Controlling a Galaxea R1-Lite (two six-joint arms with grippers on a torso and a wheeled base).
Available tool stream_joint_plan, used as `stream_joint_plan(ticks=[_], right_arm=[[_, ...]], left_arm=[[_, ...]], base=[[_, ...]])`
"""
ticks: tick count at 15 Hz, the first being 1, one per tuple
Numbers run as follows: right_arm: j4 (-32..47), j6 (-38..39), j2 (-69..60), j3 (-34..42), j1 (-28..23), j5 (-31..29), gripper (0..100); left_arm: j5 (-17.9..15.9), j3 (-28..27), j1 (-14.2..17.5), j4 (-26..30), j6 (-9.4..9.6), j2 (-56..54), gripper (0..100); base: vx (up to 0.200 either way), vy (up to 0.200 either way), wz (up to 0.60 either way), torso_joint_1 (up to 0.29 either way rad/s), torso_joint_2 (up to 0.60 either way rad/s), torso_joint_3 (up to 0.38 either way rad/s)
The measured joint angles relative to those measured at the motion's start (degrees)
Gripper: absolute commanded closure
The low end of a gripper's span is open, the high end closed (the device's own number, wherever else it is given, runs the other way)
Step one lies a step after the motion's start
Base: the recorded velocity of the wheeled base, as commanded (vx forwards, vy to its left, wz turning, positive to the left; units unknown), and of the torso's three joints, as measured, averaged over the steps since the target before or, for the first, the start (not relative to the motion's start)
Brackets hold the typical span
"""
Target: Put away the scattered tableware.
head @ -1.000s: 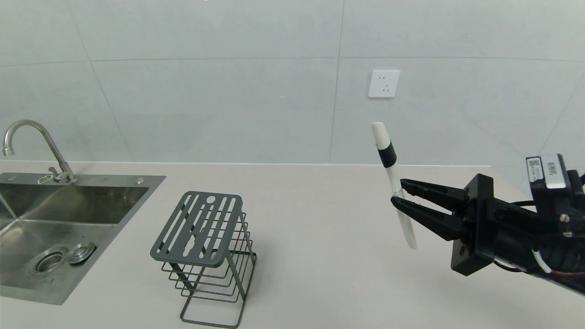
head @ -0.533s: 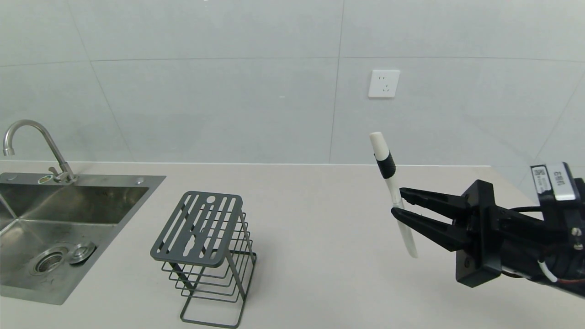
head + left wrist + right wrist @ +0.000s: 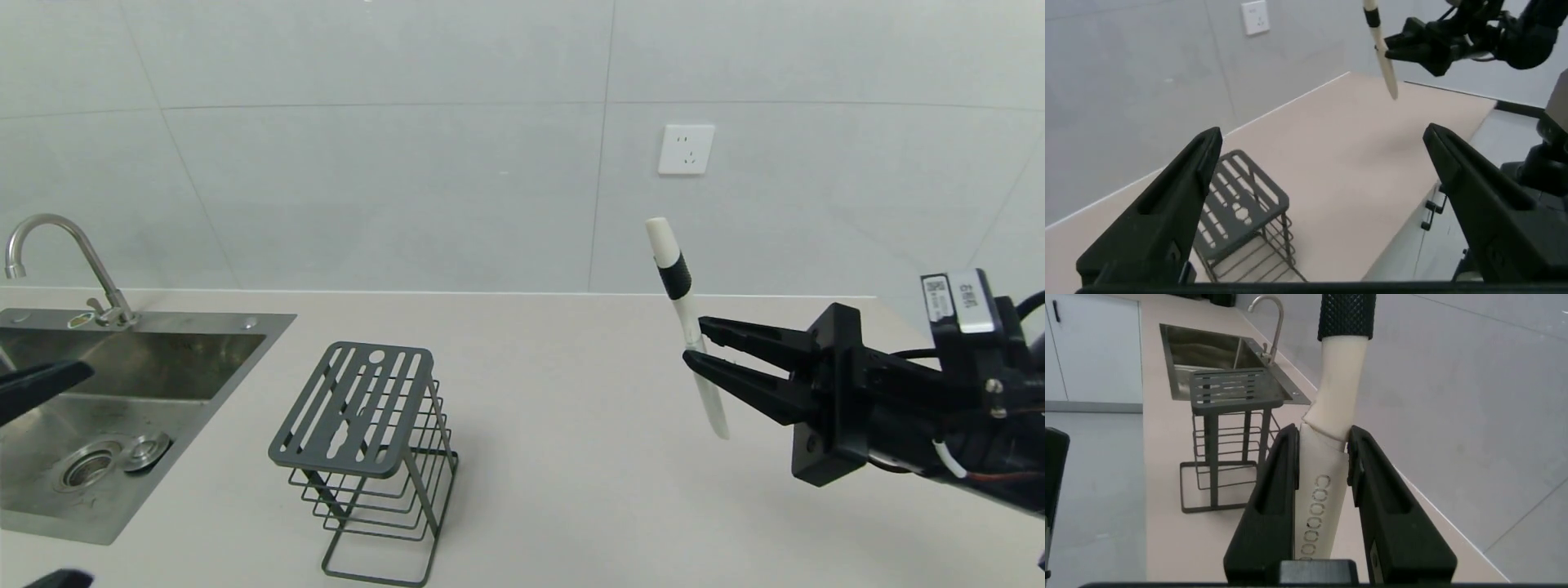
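Observation:
A white knife (image 3: 686, 327) with a black band on its handle hangs upright above the right side of the counter, handle up and blade down. My right gripper (image 3: 694, 347) is shut on its blade just under the handle; in the right wrist view the knife (image 3: 1325, 490) stands between the two fingers. The dark wire knife rack (image 3: 359, 457) with a slotted top sits left of centre on the counter, well left of the knife. In the left wrist view my left gripper (image 3: 1323, 204) is open, high above the rack (image 3: 1245, 220), with the knife (image 3: 1380, 49) far off.
A steel sink (image 3: 98, 408) with a curved tap (image 3: 57, 261) fills the counter's left end. A tip of the left finger (image 3: 41, 380) shows over the sink. The tiled wall behind carries a white socket (image 3: 686, 149). Bare beige counter (image 3: 571, 457) lies between rack and knife.
The right gripper has carried the knife slightly left toward the rack, dipping and rising again. A finger of the left gripper has come into the head view at the left edge.

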Motion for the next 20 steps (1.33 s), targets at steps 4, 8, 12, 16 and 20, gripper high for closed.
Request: stream_joint_plan(ticks=[4, 8, 12, 16, 20], right_arm=[[0.0, 0.0, 2.5, -2.3, -0.1, -0.2, 100], [0.0, 0.1, 3.0, -3.0, -0.5, -0.2, 100], [0.0, 0.1, 2.6, -3.0, -1.4, -0.3, 100], [0.0, 0.4, 2.1, -4.4, -2.5, -1.6, 100], [0.0, 0.5, 1.2, -5.4, -2.5, -1.9, 100]], left_arm=[[0.2, -1.6, -7.0, -14.5, 3.54, 14.9, 0], [0.5, -5.3, -11.4, -21.8, 4.51, 25.8, 0], [2.5, -9.2, -15.2, -22.0, 4.77, 33.1, 0], [5.1, -14.6, -22.2, -22.4, 4.79, 39.6, 0], [5.1, -17.4, -26.3, -22.5, 4.73, 43.4, 0]], base=[[0.0, 0.0, 0.0, 0.0, 0.0, 0.0], [0.0, 0.0, 0.0, 0.0, 0.0, 0.0], [0.0, 0.0, 0.0, 0.0, 0.0, 0.0], [0.0, 0.0, 0.0, 0.0, 0.0, 0.0], [0.0, 0.0, 0.0, 0.0, 0.0, 0.0]])
